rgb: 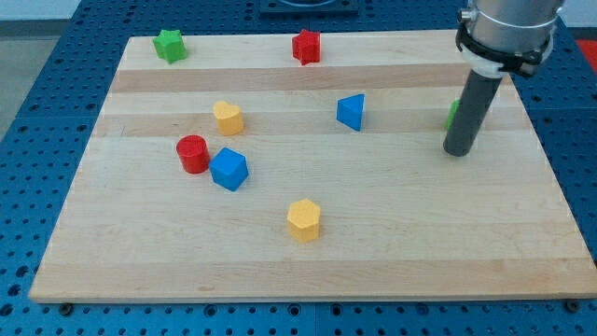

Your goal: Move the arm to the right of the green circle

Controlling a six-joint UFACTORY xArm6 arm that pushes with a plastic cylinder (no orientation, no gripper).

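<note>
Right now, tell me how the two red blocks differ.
The red cylinder is round and smooth; the red star has points. The cylinder sits at the view's left, touching or nearly touching the blue cube; the star stands alone at the view's top edge. Both are red, both far from my tip.

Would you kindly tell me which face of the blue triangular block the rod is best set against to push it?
There is no end effector to grip with, so push. The blue triangular block stands apart from the others, nothing touching it. My tip is toward the view's right of it, so I would probably meet its right-hand face low and square, to avoid spinning it.
</note>
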